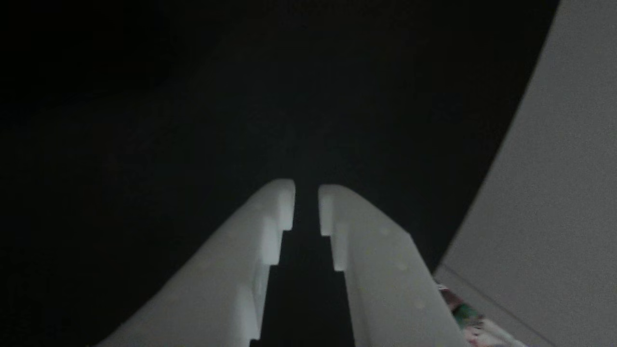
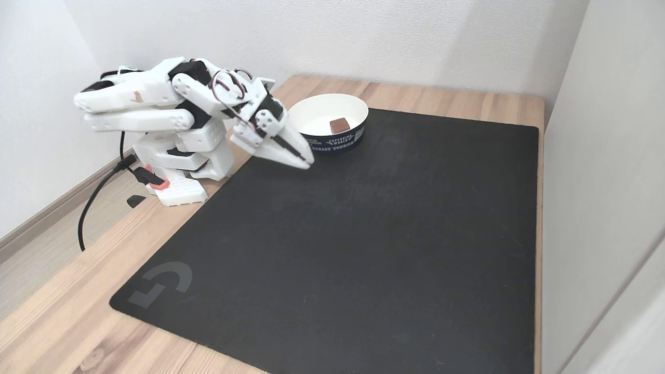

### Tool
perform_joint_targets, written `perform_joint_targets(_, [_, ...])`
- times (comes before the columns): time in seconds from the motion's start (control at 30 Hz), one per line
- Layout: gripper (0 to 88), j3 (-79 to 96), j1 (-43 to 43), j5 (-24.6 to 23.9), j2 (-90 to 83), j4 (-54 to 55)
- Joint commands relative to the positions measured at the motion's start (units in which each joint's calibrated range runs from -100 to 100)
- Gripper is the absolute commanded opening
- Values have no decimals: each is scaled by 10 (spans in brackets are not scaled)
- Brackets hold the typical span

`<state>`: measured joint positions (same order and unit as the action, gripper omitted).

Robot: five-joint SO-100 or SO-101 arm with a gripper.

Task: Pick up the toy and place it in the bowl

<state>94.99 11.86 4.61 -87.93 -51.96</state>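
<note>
Toy (image 2: 338, 125) lying inside the bowl (image 2: 311, 110), beyond and to the right of the gripper (image 2: 308, 163) in the fixed view, apart from it. Gripper (image 1: 306, 205) empty above the black mat (image 2: 363, 234), fingers (image 1: 279, 212) nearly together, slim gap between.

Black mat (image 2: 363, 249) lies bare; bowl (image 2: 332, 143) borders it.

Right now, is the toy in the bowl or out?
In. The dark red toy sits on the white inside of the bowl; the gripper is beside the bowl, holding nothing.
</note>
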Motion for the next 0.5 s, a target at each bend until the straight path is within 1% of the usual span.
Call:
perform_joint_targets(0.0, [24, 3, -13, -2, -40, -44])
perform_joint_targets(0.2, [24, 14, -11, -2, -116, -110])
perform_joint_targets(0.47, [25, 14, -11, -2, -116, -114])
